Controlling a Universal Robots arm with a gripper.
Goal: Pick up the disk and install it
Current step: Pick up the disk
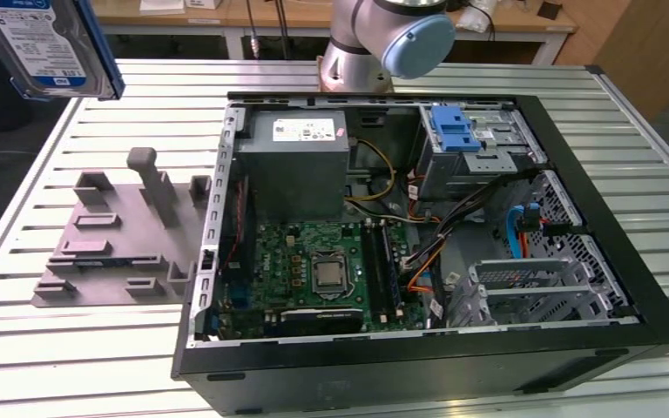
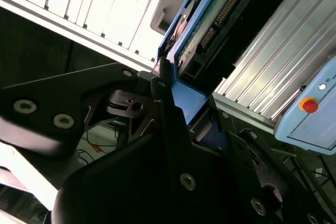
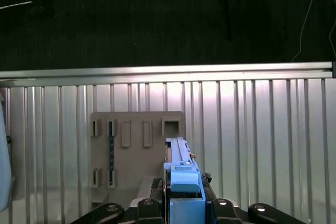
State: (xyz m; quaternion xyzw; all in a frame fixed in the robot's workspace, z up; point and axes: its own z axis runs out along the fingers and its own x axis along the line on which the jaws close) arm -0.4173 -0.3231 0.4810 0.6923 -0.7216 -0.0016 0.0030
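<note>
The disk [image 1: 46, 43], white-and-blue label framed in blue, hangs nearly upright at the exterior view's left.

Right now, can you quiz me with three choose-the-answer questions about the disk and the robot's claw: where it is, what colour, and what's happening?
1. Where is the disk? A in the computer case; B on the grey holder; C up in the air.
2. What colour is its frame? A blue; B red; C yellow.
3. The gripper is: A open and empty; B shut on the disk; C shut on nothing.
Answers: C, the exterior view shows it held up off the table; A, a blue edge shows in both wrist views; B, it clamps the frame in the first wrist view.
</note>
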